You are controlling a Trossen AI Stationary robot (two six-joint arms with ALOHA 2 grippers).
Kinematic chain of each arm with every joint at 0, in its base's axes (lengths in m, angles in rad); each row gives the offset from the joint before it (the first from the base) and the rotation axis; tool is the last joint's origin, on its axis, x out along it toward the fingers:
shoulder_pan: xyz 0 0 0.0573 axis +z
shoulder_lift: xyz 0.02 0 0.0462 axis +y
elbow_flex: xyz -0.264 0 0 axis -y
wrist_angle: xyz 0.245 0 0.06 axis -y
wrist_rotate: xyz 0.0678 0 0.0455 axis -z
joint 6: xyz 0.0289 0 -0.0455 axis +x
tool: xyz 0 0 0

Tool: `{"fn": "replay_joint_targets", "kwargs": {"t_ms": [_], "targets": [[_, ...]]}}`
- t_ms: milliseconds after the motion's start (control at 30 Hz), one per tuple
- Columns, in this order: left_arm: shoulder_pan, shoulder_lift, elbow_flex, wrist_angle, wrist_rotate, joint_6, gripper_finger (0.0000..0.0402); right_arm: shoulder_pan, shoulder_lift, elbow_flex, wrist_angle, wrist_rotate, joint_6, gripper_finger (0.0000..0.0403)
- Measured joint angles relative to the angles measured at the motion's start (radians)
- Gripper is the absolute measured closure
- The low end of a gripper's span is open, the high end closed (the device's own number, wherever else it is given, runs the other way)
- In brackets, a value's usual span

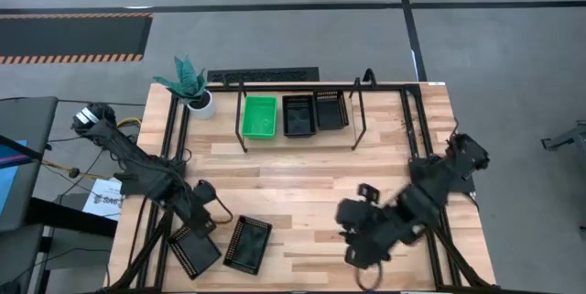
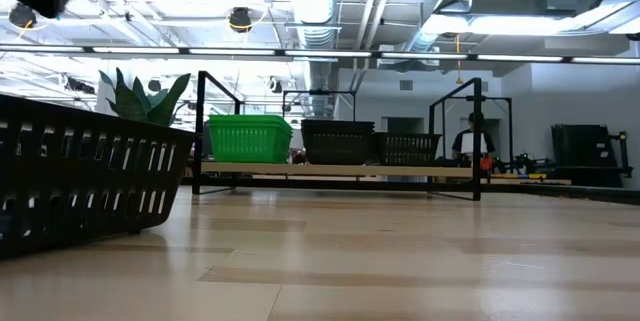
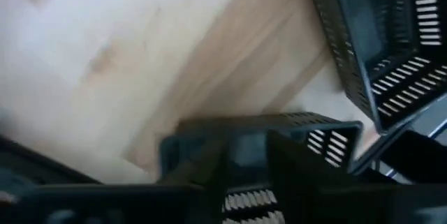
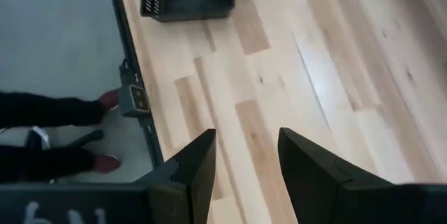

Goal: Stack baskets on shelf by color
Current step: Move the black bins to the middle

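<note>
The left gripper (image 1: 203,230) sits at the counter's (image 1: 302,161) near-left corner, jaws closing over a black basket (image 1: 193,250) but not yet gripping it, with a second black basket (image 1: 248,243) just beside it. The right gripper (image 4: 246,165) hovers over bare wood at the near-right, jaws parted and holding nothing. On the shelf (image 1: 298,140) at the far edge stand a green basket (image 1: 259,116) and two black baskets (image 1: 299,115) in a row.

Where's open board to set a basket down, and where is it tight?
Free: the table middle, between the shelf and both grippers, and beside the plant. On the shelf, the stretch right of the black baskets.

Crowded: near-left corner, where the left gripper is over one black basket beside another.
</note>
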Motion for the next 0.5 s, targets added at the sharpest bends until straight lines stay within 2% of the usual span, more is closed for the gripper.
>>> {"fn": "replay_joint_targets", "kwargs": {"t_ms": [67,133,333,500], "targets": [[-0.044,0.054,0.032,0.008,-0.004,-0.073,0.0369,0.045,0.000,0.000,-0.030,0.041,0.066,0.0227],[-0.082,0.111,0.056,0.006,-0.004,-0.136,0.0391,0.083,0.000,0.000,-0.049,0.062,0.107,0.0227],[-0.162,0.277,0.084,0.019,0.094,-0.278,0.0400,0.167,0.000,0.000,-0.069,0.104,0.171,0.0227],[-0.192,0.380,0.085,0.077,0.015,-0.313,0.0401,0.200,0.000,0.000,-0.069,0.130,0.212,0.0227]]}}
